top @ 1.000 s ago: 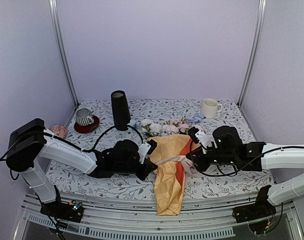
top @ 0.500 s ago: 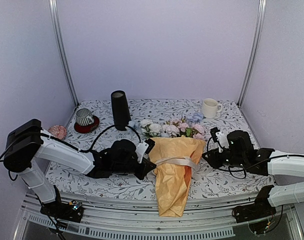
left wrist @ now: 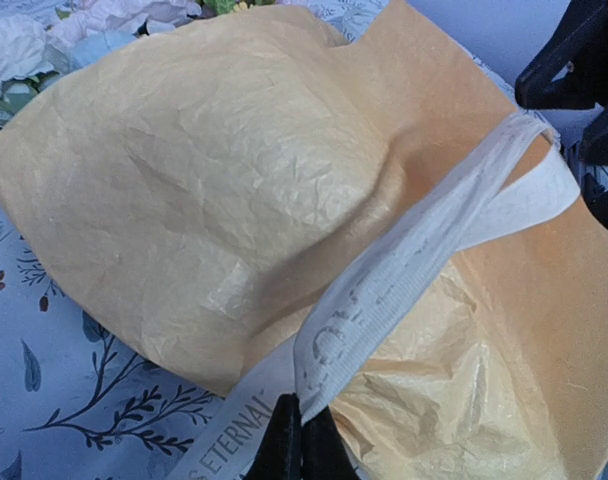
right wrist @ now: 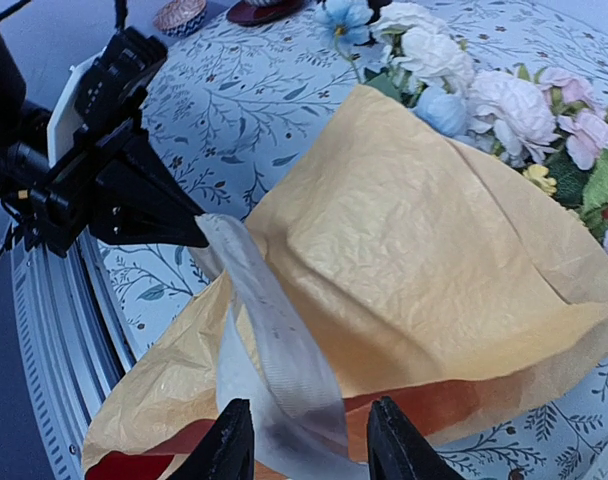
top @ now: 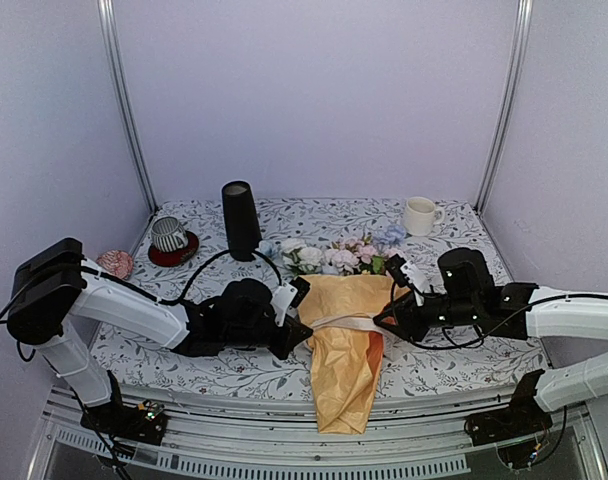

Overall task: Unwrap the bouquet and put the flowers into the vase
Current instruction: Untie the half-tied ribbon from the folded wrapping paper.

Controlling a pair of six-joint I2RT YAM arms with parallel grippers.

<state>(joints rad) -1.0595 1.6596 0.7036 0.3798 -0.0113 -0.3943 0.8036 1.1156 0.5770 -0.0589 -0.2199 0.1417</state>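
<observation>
Tan kraft-paper bouquet cone (top: 346,340) lies lower centre of top view on floral-print bench (top: 444,372). Left tool (left wrist: 300,448) pinches cream ribbon (left wrist: 424,250); right tool (right wrist: 306,445) spread astride it, contact unclear.

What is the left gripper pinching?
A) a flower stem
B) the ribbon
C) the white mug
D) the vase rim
B: in the left wrist view, the shut left gripper clamps the cream ribbon that runs across the bouquet paper.
</observation>
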